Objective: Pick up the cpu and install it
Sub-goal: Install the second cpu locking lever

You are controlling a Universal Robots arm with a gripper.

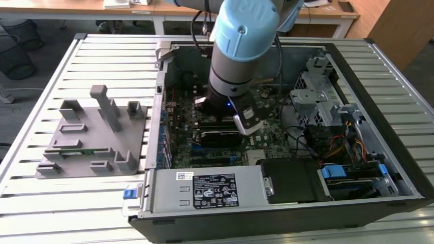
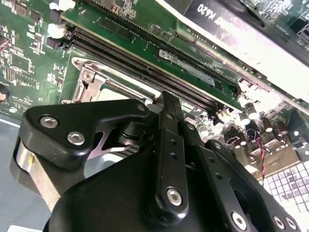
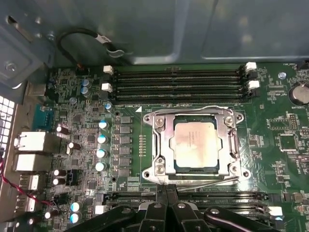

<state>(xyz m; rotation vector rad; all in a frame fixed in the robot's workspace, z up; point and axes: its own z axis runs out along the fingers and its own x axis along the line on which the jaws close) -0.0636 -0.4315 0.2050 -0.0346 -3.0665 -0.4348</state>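
Black linkage bars of the gripper (image 3: pixel 166 212) come nearest to the lens in both wrist views, and in the first wrist view the two fingers meet in one thin seam at the lower centre of the frame, so the jaws are pressed together and they hold nothing. In the second wrist view the same gripper (image 2: pixel 164 104) covers the lower half of the frame, its closed tip reaching up toward the socket frame (image 2: pixel 91 79) in the left centre, but I cannot tell if it touches the metal there. Just above the fingertips in the first wrist view sits the cpu (image 3: pixel 194 141), a flat square with a shiny silver-grey top, lying level inside the metal socket frame (image 3: pixel 159 145) on the green motherboard (image 3: pixel 270 140), at the centre of the frame. Long black memory slots (image 3: pixel 178 82) run across the frame above the socket. In the exterior view the grey and pale blue arm (image 1: pixel 241 56) comes down from the upper centre into the open computer case (image 1: pixel 379 56), which lies on its side on the slatted counter (image 1: pixel 88 203), and the gripper (image 1: pixel 245 124) hangs low over the board in the middle of the case. In the left centre of this frame, outside the case, a grey holder (image 1: pixel 88 152) with upright posts stands on the counter.
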